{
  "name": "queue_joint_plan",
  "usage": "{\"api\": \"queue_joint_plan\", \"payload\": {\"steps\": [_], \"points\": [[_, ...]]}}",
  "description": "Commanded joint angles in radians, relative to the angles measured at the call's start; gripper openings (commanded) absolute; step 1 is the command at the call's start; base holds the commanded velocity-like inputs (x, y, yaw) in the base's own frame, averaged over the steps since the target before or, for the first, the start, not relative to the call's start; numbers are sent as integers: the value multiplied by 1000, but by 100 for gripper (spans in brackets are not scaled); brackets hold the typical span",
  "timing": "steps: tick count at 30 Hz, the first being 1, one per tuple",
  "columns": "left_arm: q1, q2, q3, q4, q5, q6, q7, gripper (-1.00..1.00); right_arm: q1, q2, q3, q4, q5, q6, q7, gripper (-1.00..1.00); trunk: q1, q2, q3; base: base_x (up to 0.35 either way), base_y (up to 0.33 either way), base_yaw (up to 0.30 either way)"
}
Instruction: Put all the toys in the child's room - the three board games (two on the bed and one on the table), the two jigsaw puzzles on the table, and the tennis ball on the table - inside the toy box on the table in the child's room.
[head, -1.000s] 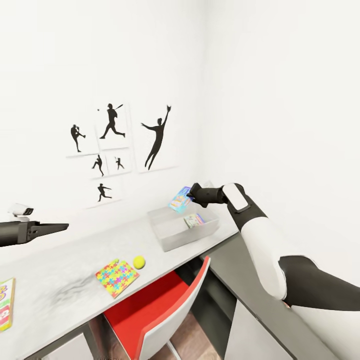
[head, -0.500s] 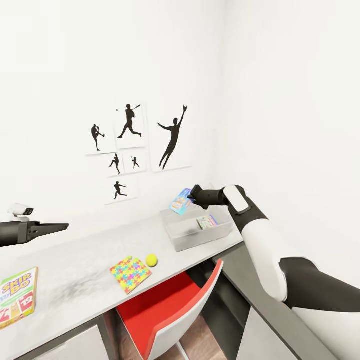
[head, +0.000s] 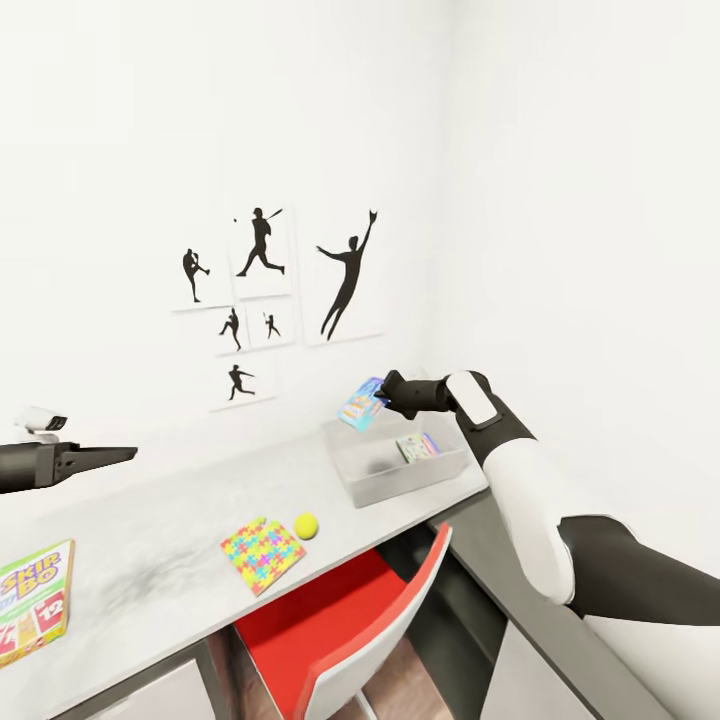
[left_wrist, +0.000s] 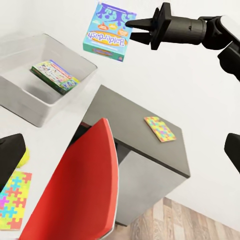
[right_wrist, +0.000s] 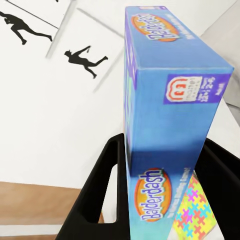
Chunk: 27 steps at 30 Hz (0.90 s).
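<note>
right gripper (head: 381, 396) clamped on the Balderdash box (head: 360, 402) above the toy box (head: 405, 465) mid-frame, left gripper (head: 125, 453) hard to tell, far left

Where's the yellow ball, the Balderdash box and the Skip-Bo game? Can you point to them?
tennis ball (head: 306, 525), head view, middle of the ball on the table.
Balderdash box (left_wrist: 108, 31), left wrist view, its printed front face.
Skip-Bo game (head: 32, 598), head view, its top cover.
</note>
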Motion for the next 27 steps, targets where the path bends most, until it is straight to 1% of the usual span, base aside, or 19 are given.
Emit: {"api": "queue_joint_plan", "payload": {"steps": [1,5,11,21,27], "points": [[0,1,0,0,-1,11,-4,100,0,1,-3,-1,-9,3,-9,-100,1,-1,0,169,89,0],[0,1,0,0,-1,11,-4,100,0,2,-2,-1,-9,3,-9,-100,1,-1,0,107,34,0],[0,1,0,-1,-2,11,-4,100,0,2,-2,-1,-9,4,-10,-100,1,-1,0,185,5,0],[0,0,0,-3,-2,11,-4,100,0,1,-2,-1,-9,6,-10,-100,1,-1,0,81,0,0],[0,0,0,-5,-2,11,-4,100,0,1,-3,-1,-10,9,-9,-100,1,-1,0,85,48,0]]}}
